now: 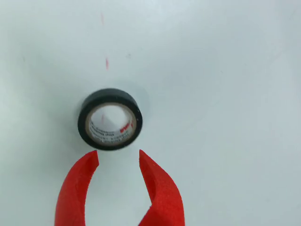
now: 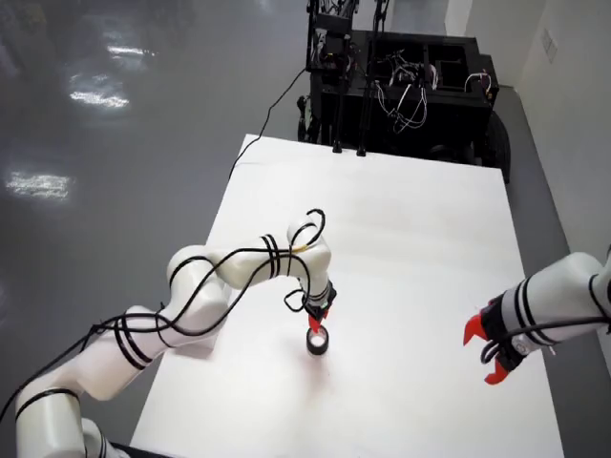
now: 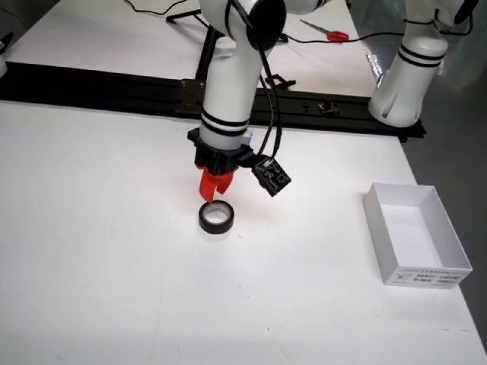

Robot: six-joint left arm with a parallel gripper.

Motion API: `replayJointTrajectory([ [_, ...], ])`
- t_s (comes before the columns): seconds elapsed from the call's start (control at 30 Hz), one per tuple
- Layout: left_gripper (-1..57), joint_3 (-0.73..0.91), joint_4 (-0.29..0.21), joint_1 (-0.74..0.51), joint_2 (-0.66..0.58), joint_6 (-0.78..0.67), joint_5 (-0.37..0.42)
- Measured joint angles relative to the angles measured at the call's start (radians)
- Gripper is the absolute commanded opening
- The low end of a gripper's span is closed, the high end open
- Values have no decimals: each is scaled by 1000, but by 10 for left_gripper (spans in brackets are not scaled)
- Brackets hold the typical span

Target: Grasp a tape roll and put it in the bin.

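A black tape roll [image 1: 109,119] lies flat on the white table, its pale core showing red and black print. The gripper [image 1: 118,157] with red fingers is open, its tips just short of the roll's near rim and clear of it. The overhead view shows the roll [image 2: 316,341] under the white arm's red-tipped gripper [image 2: 319,316]. In the side view the gripper [image 3: 215,185] hangs just behind and above the roll [image 3: 216,217], holding nothing. A white box bin [image 3: 415,234] stands open on the table, far to the right in that view.
A second white arm with a red gripper [image 2: 487,348] rests still at the table's right edge in the overhead view. A black rail [image 3: 99,90] runs along the back of the table, with red scissors [image 3: 329,32] beyond it. A small black camera module [image 3: 272,176] dangles beside the wrist.
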Motion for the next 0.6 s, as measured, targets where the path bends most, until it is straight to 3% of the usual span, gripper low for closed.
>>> replayJointTrajectory([
  [0.6, 192, 74, -22, 13, 21, 36, 26],
])
